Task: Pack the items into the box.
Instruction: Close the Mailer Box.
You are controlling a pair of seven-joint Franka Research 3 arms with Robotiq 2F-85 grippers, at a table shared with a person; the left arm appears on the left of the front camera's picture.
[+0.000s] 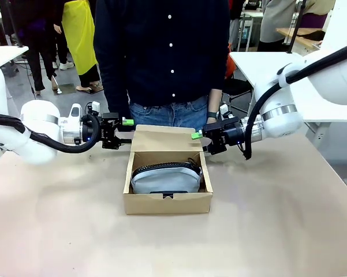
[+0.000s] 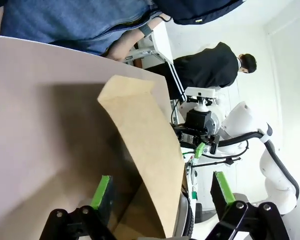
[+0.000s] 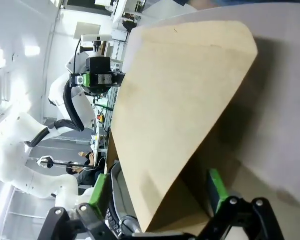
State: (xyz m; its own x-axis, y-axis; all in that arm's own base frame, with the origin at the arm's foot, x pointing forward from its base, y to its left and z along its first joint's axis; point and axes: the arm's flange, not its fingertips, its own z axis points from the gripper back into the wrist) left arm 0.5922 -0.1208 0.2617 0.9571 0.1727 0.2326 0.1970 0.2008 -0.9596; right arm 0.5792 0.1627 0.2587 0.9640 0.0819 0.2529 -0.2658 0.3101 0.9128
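The brown cardboard box (image 1: 167,203) sits mid-table with its lid flap (image 1: 166,138) standing up at the back. Inside lies the pale grey-blue pouch (image 1: 166,178), black zipper on top. My left gripper (image 1: 125,130) is open at the flap's left edge, and that edge (image 2: 150,155) runs between its green-padded fingers (image 2: 101,192). My right gripper (image 1: 198,140) is open at the flap's right edge, with the flap (image 3: 179,110) between its fingers (image 3: 214,186). Neither pad clearly touches the cardboard. Each wrist view shows the other gripper (image 2: 197,146) (image 3: 97,80) across the lid.
A person in a dark shirt and jeans (image 1: 167,112) stands right behind the box at the far edge, forearm (image 1: 215,109) hanging near the right gripper. The tan tabletop (image 1: 277,231) stretches bare in front and to both sides. Other tables and people stand farther back.
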